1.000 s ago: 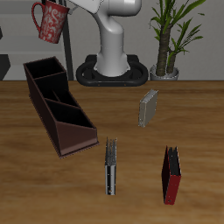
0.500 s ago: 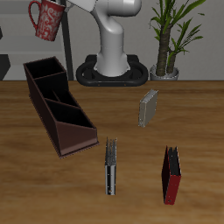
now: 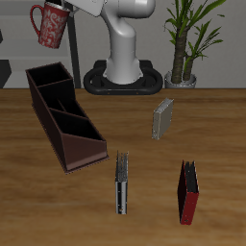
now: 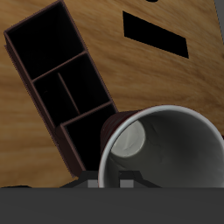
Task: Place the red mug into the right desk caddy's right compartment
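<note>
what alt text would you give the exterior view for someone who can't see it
A robot gripper holds the red mug in the air, above and behind the right desk caddy on a wooden table.

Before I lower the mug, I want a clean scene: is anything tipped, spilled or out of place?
Nothing stands out. The mug hangs tilted in the tool above the caddy, whose sections look empty; the books stand undisturbed.

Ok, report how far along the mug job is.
Done: the red mug is lifted, carried high in the hand. In hand: bringing it above the right desk caddy. Left: lower it into the right compartment, which holds nothing yet, and release.
</note>
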Controlling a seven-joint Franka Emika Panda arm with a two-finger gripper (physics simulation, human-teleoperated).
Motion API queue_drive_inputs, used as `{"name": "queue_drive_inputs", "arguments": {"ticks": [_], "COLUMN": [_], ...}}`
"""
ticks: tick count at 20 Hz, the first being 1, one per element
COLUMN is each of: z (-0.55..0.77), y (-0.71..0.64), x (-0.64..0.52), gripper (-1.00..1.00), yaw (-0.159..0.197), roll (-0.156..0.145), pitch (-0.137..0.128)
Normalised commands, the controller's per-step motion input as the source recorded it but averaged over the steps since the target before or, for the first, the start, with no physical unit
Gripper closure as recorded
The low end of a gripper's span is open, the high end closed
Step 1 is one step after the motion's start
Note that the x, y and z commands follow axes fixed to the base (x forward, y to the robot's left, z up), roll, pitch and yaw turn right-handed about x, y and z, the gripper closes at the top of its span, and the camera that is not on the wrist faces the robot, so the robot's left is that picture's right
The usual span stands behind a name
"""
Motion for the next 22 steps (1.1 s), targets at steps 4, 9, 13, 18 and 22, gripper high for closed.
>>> {"name": "queue_drive_inputs", "arguments": {"ticks": [4, 9, 13, 18, 22], "z": [-0.29, -0.36, -0.19, -0.2, -0.16], "y": [-0.14, 0.06, 0.06, 0.12, -0.06], "x": [0.09, 0.12, 0.08, 0.09, 0.01], "gripper": [1.0, 1.0, 1.0, 1.0, 1.0], "yaw": [-0.038, -0.014, -0.04, -0.018, -0.026], "roll": [-0.023, -0.002, 0.02, 0.033, -0.008], "pitch": [0.032, 0.016, 0.024, 0.008, -0.002]}}
